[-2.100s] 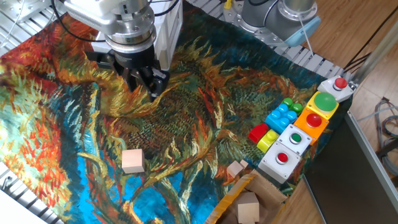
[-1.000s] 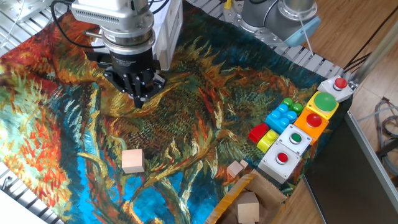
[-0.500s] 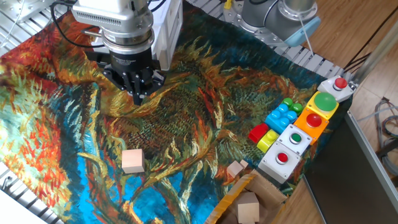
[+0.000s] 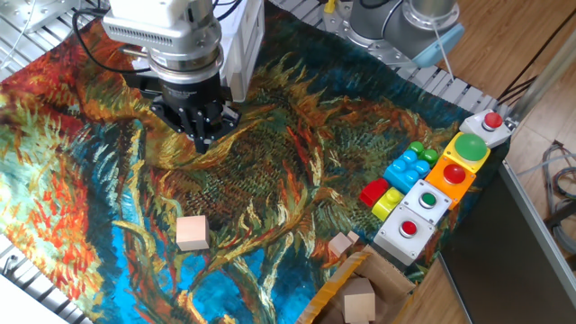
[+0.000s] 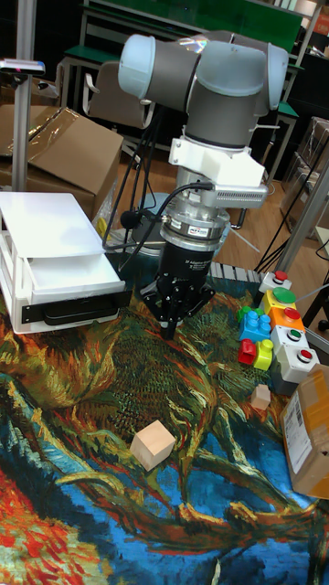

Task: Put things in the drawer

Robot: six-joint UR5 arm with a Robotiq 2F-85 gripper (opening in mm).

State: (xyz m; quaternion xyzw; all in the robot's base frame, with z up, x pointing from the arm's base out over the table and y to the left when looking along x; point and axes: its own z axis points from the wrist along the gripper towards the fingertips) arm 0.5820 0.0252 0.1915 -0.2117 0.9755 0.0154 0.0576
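1. A pale wood cube (image 5: 153,445) lies nearest on the painted cloth (image 4: 297,171) covering the desk, well apart from the hand.
2. A smaller cube (image 5: 261,396) sits beside the cardboard box (image 5: 309,430); coloured bricks (image 5: 253,332) and button boxes (image 5: 286,329) stand behind.
3. The hand (image 5: 172,326) hovers over the cloth, fingers drawn together, gripping nothing.
4. The drawer (image 5: 75,306) of the white cabinet (image 5: 50,254) is pulled partly out.

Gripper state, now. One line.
Gripper: shut, fingers together, holding nothing; the wooden cube lies apart on the cloth.
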